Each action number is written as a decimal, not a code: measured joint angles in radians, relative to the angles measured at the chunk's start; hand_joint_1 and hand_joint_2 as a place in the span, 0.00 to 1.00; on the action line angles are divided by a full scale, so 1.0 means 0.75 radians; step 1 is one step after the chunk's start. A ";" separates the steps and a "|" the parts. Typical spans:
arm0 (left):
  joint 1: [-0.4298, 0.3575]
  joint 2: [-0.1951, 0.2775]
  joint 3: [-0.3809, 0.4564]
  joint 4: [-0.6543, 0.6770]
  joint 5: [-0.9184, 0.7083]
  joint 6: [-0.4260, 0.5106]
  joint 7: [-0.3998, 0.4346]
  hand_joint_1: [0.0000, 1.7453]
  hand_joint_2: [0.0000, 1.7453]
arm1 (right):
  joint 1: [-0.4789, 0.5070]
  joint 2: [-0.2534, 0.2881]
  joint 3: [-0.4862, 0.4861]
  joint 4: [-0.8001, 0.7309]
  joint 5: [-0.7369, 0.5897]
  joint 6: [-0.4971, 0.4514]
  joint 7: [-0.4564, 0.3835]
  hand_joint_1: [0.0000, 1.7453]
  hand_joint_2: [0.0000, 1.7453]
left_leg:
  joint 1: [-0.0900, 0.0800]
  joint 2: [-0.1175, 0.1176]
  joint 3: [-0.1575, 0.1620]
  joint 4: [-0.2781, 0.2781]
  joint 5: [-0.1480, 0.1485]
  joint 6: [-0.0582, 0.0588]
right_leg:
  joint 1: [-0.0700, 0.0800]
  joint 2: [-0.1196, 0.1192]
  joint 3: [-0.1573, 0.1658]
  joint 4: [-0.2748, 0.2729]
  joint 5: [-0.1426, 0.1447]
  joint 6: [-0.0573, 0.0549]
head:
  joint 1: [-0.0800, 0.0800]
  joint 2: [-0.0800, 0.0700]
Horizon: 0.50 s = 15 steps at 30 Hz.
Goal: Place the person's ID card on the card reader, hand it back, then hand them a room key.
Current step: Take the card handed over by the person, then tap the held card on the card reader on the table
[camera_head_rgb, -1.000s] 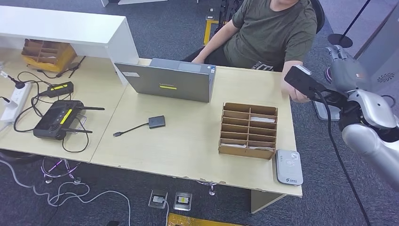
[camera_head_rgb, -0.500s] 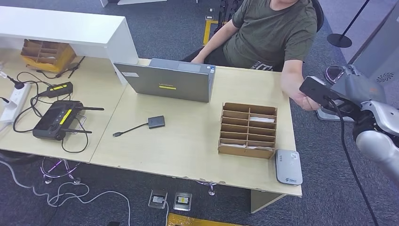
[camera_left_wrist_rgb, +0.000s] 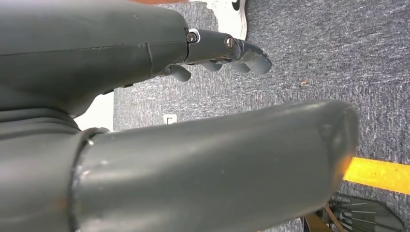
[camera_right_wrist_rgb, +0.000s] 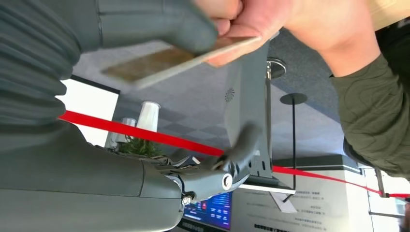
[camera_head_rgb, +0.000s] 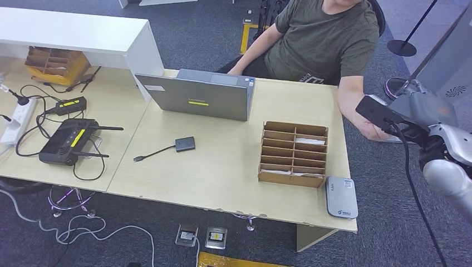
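The right hand (camera_head_rgb: 424, 108) was raised off the far right end of the worktop (camera_head_rgb: 222, 167), beside the seated person (camera_head_rgb: 325, 39) in an olive shirt. In the right wrist view the hand's thick thumb (camera_right_wrist_rgb: 154, 21) pressed on one face of the ID card (camera_right_wrist_rgb: 179, 60), while the person's hand (camera_right_wrist_rgb: 285, 24) pinched the card's other end, so both had hold of it at once. How the darker fingers (camera_right_wrist_rgb: 227, 169) lay against the card could not be told; one stood out apart below it. The left hand (camera_left_wrist_rgb: 159, 159) hung over grey carpet with its fingers (camera_left_wrist_rgb: 241, 53) loosely curled and nothing in them. On the worktop, the grey card reader (camera_head_rgb: 341, 197) lay at the near right corner, just beside a cardboard slotted rack (camera_head_rgb: 294, 153) that held some white cards. An open laptop (camera_head_rgb: 197, 94) stood further back, and a small dark adapter (camera_head_rgb: 185, 144) with its cable lay left of the rack.
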 joint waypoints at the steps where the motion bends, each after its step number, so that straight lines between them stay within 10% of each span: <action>1: 0.000 0.000 0.000 0.000 0.000 0.000 0.000 0.00 0.00 | 0.002 0.000 -0.001 -0.002 0.000 0.000 -0.001 1.00 1.00 | 0.000 0.000 0.000 0.000 0.000 0.000 | 0.000 0.000 0.000 0.000 0.000 0.000 | 0.000 0.000; 15: 0.003 0.003 0.001 0.000 0.007 0.006 0.001 0.00 0.00 | 0.004 0.019 -0.003 -0.015 0.047 0.048 -0.027 1.00 1.00 | 0.000 0.000 0.000 0.000 0.000 0.000 | 0.000 0.000 0.000 0.000 0.000 0.000 | 0.000 0.000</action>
